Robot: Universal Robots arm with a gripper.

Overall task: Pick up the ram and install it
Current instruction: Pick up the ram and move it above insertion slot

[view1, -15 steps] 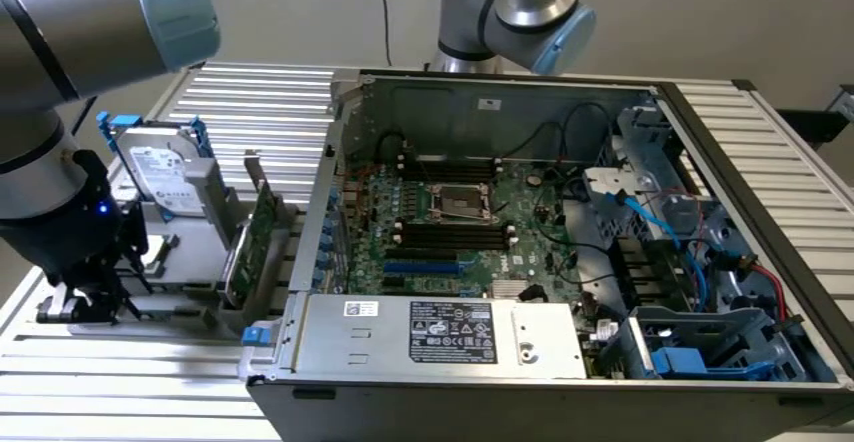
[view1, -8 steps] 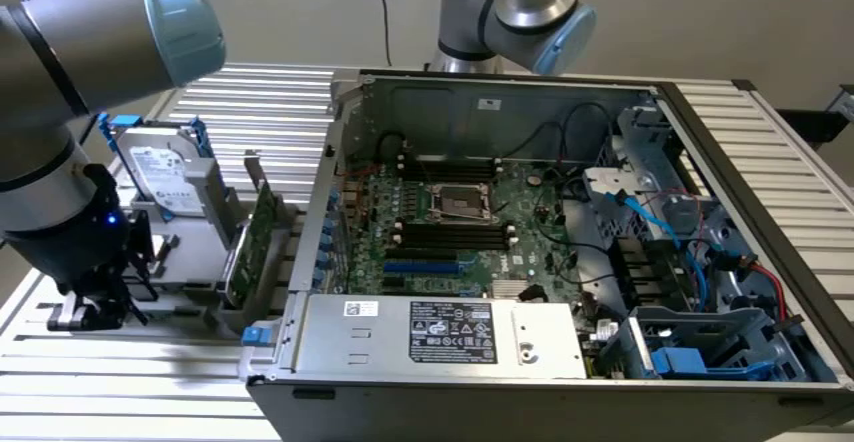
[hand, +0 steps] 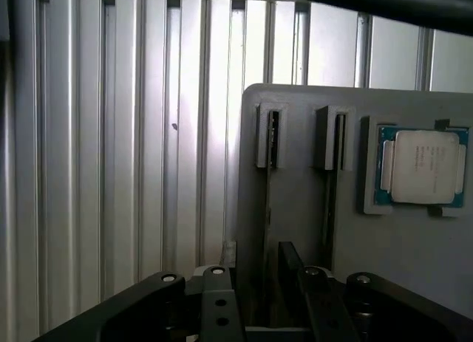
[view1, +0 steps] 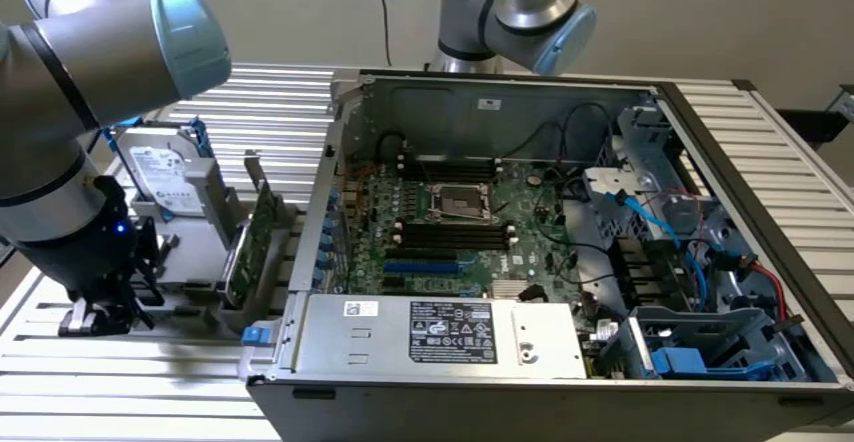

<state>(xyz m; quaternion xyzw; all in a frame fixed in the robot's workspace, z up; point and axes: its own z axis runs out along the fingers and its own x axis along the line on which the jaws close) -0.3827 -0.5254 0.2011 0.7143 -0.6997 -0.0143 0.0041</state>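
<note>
I've got the gripper (view1: 104, 312) low over the grey holder (hand: 414, 261) at the exterior view's left, jaws apart either side of the ram (hand: 288, 264).

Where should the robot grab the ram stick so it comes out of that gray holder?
The ram seems to stand on edge in a slot of the gray holder, so its thin top edge is the free part. I'd pinch its two flat faces there, coming straight down from above.
</note>
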